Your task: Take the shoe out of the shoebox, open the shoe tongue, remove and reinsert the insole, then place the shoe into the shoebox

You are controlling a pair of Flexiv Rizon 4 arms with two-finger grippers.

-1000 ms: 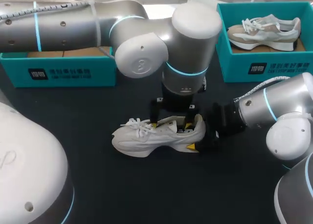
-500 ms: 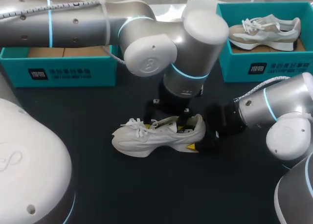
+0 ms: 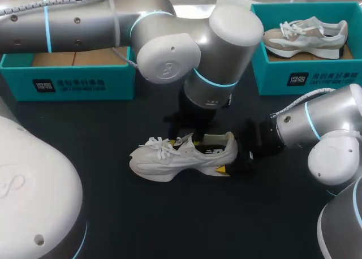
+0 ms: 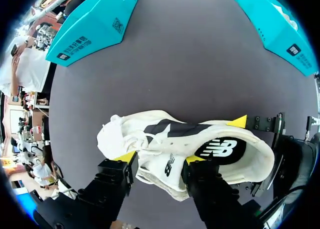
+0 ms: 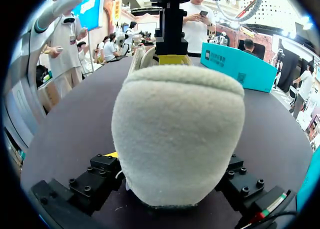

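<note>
A white shoe [image 3: 181, 157] lies on its sole on the dark table, toe to the left. From above, my left gripper [image 3: 189, 139] comes down onto its opening. In the left wrist view, that left gripper [image 4: 160, 159] has the shoe tongue [image 4: 167, 165] pressed between its two yellow tips, one outside and one inside the shoe. The dark insole [image 4: 220, 149] shows inside. My right gripper [image 3: 240, 157] is at the heel. In the right wrist view, the right gripper [image 5: 172, 159] has a finger on each side of the fuzzy heel [image 5: 177, 129].
An open teal shoebox [image 3: 68, 81] stands at the back left. A second teal box [image 3: 305, 78] at the back right holds a beige shoe [image 3: 305, 37]. Dark table stretches in front of the white shoe.
My left gripper has shifted from the shoe's opening towards the tongue, and its fingers have come together on it. The shoe and the right arm have stayed put.
</note>
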